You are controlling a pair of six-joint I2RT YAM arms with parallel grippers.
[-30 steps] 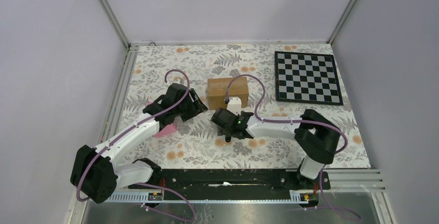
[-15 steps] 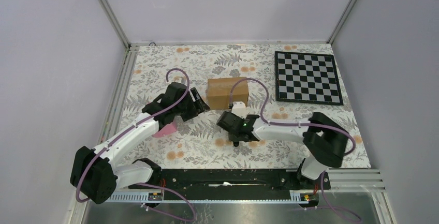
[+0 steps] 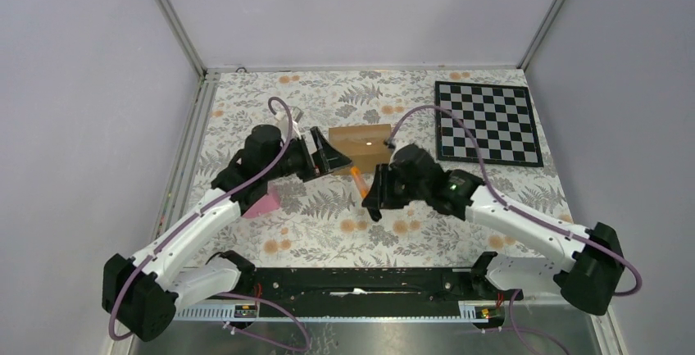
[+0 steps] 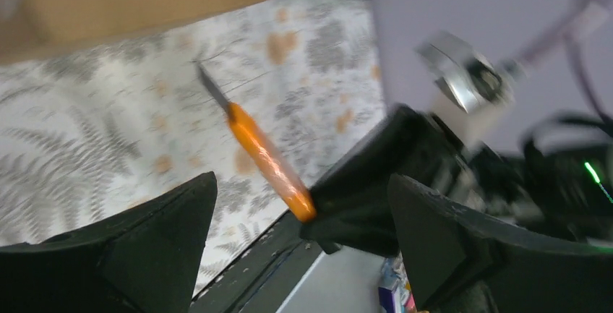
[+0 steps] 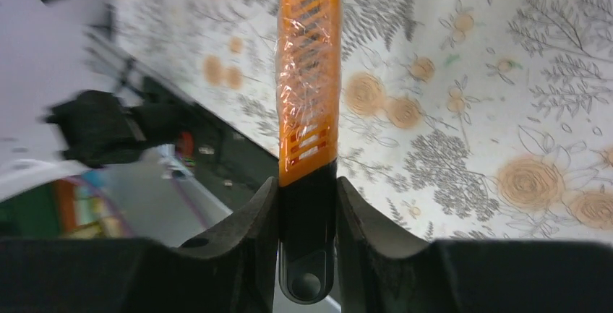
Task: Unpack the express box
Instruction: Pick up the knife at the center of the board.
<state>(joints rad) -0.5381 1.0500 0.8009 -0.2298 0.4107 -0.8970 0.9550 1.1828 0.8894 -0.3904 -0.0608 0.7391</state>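
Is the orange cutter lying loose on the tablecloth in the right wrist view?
No, the right hand is clamped on the black end of the orange cutter, whose orange body sticks out ahead of it.

Arms (image 3: 193, 228): showing white links, black joints.
Light (image 3: 453, 183): glowing green, right arm (image 3: 524, 222).
Cables (image 3: 422, 109): running purple.
Left gripper (image 4: 302, 178): showing black fingers (image 4: 144, 248).

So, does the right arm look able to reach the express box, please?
Probably yes: the right gripper, shut on the cutter, hovers close beside the express box, nothing between; the open left gripper flanks its left end.
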